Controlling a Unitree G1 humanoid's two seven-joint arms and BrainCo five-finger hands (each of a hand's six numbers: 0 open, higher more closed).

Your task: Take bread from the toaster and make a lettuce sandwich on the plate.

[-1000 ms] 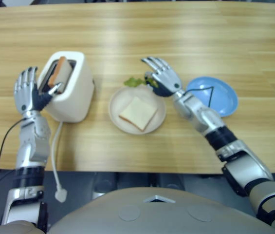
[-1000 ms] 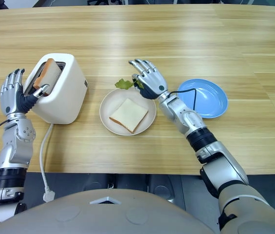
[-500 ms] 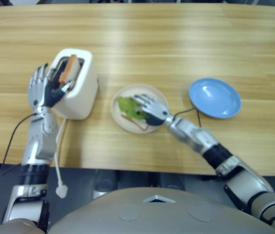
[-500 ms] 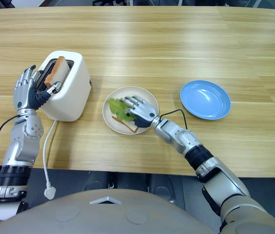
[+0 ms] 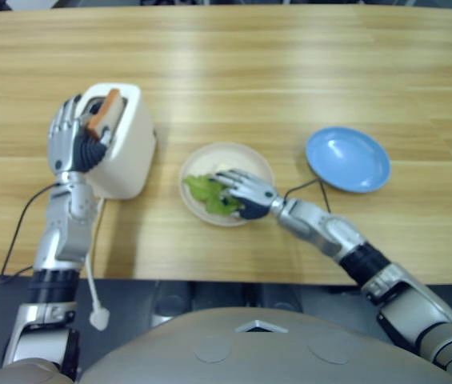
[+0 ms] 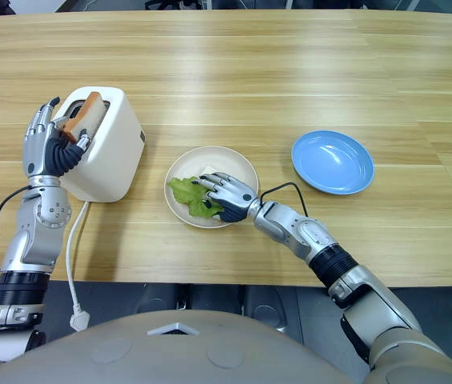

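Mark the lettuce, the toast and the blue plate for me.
lettuce [image 6: 182, 194]: right eye view, on the leaf's bare left part.
toast [image 6: 91, 110]: right eye view, on its raised upper end.
blue plate [image 6: 332, 162]: right eye view, on its bare middle.

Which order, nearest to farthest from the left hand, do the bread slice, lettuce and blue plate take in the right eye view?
1. bread slice, in the toaster slot, beside the left hand.
2. lettuce, on the cream plate, centre.
3. blue plate, far right.
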